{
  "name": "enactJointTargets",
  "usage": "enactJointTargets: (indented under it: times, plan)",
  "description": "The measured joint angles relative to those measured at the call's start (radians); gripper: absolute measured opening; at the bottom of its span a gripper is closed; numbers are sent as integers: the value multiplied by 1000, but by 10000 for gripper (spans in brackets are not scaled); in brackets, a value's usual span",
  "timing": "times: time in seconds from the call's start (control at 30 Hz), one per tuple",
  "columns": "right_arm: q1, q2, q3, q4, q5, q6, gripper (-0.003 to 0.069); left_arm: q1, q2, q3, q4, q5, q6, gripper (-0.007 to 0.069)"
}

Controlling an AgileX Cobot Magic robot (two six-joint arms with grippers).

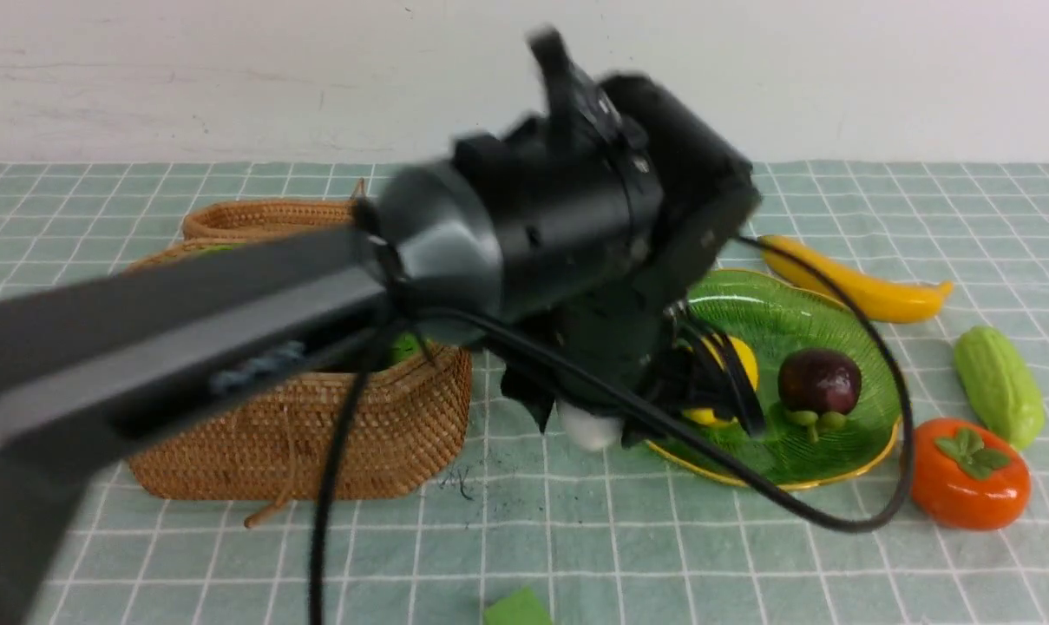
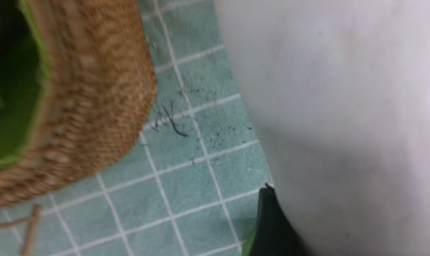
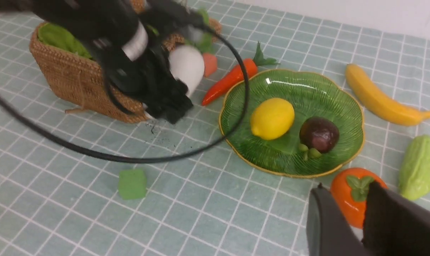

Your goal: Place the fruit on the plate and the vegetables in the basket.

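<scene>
My left gripper (image 1: 593, 395) is shut on the white radish (image 3: 186, 67) and holds it above the cloth just beside the wicker basket (image 1: 316, 434), between the basket and the green plate (image 1: 784, 304). The radish (image 2: 335, 106) fills much of the left wrist view, with one dark finger (image 2: 271, 220) against it. A lemon (image 3: 271, 118) and a mangosteen (image 3: 319, 134) lie on the plate. The carrot (image 3: 229, 80), banana (image 3: 382, 99), gourd (image 3: 419, 167) and persimmon (image 3: 346, 209) lie on the cloth. My right gripper (image 3: 346, 186) hovers partly open off to the near right, holding nothing.
A small green cube (image 3: 132, 184) lies on the checked cloth in front of the basket. A salmon-pink cube (image 3: 210, 64) sits by the carrot's tip. The left arm's black cable (image 1: 750, 486) loops over the plate's near side. The wall stands behind the table.
</scene>
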Motion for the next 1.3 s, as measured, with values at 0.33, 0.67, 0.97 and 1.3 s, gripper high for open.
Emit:
enactJointTargets:
  times: [0.33,0.67,0.97,1.3]
  plan:
    - [0,0,0,16,-113,-35,181,106,-317,167,79,9,871,429]
    - [0,0,0,19,-126,-84,181,488,-271,415,109,-117,1191,429]
    - [0,0,0,19,-130,-84,181,512,-259,421,138,-219,1196,454]
    - [0,0,0,54,-130,-84,181,508,-262,421,131,-162,999,565]
